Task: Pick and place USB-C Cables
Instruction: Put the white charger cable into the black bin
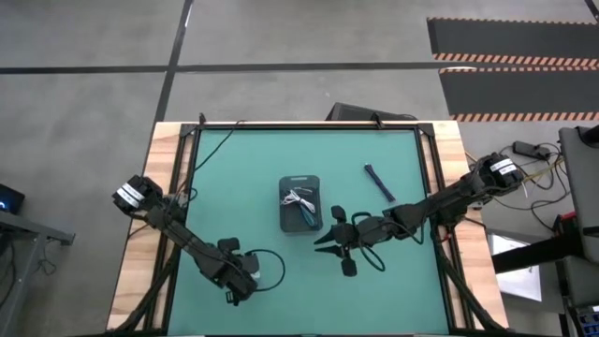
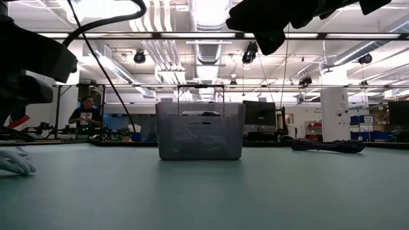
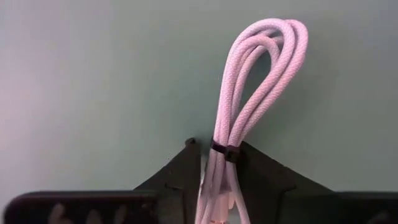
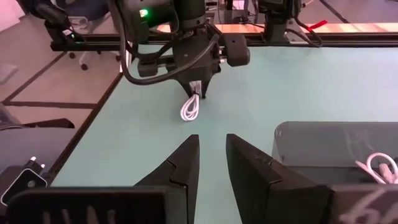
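Observation:
My left gripper [image 3: 221, 177] is near the table's near-left part [image 1: 234, 292] and is shut on a white braided USB-C cable [image 3: 258, 81]. My right gripper [image 4: 211, 155] is nearly shut and touches nothing; it hovers just off the near-right corner of the grey tray [image 1: 299, 202]. The tray holds a white cable [image 4: 379, 165] and a dark one. A dark blue-black bundled cable [image 1: 379, 182] lies flat on the mat, right of the tray. My left gripper pinches the white cable bundle between its two fingers at the dark tie band [image 3: 225, 151], near the plug end. The fingers [image 4: 194, 87] come from above, pointing down. The looped end [image 4: 190, 111] sticks out past the fingertips and lies on the mat.
The tray [image 2: 200, 131] stands mid-table on the green mat. A black frame [image 1: 192, 140] runs along the table's edges. Open mat lies between the left gripper and the tray. A person [image 2: 85, 115] is in the room beyond the far edge.

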Robot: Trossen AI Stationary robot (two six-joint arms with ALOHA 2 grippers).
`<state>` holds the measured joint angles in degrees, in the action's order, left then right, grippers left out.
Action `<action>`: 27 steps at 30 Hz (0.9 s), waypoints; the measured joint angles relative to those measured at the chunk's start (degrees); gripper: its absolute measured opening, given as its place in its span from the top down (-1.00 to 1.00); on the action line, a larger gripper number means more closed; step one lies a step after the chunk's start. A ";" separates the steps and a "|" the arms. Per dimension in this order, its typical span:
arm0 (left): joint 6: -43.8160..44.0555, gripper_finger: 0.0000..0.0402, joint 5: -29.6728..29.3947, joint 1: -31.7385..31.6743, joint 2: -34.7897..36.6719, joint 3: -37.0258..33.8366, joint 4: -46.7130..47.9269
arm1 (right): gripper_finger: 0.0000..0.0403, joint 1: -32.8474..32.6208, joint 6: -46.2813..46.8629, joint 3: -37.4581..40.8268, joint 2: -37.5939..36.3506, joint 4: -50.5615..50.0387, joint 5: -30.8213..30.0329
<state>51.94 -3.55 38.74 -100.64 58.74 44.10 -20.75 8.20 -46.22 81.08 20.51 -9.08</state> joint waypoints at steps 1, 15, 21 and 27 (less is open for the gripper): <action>0.12 0.64 0.02 0.00 0.00 0.00 -0.05 | 0.65 0.00 0.15 0.00 0.00 -0.01 0.02; 0.22 0.93 0.31 0.12 0.31 -0.09 -0.22 | 0.62 -0.04 1.23 0.65 0.00 -0.03 0.02; 0.13 0.94 -1.06 0.89 2.01 0.27 0.88 | 0.66 -0.04 1.20 1.05 0.00 -0.04 0.00; -0.30 0.94 -3.83 2.09 5.35 0.48 0.38 | 0.66 -0.04 0.55 1.14 0.00 -0.03 0.00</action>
<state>51.64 -7.39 40.83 -95.29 59.22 44.48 -20.80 8.75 -45.08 81.08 20.48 -9.08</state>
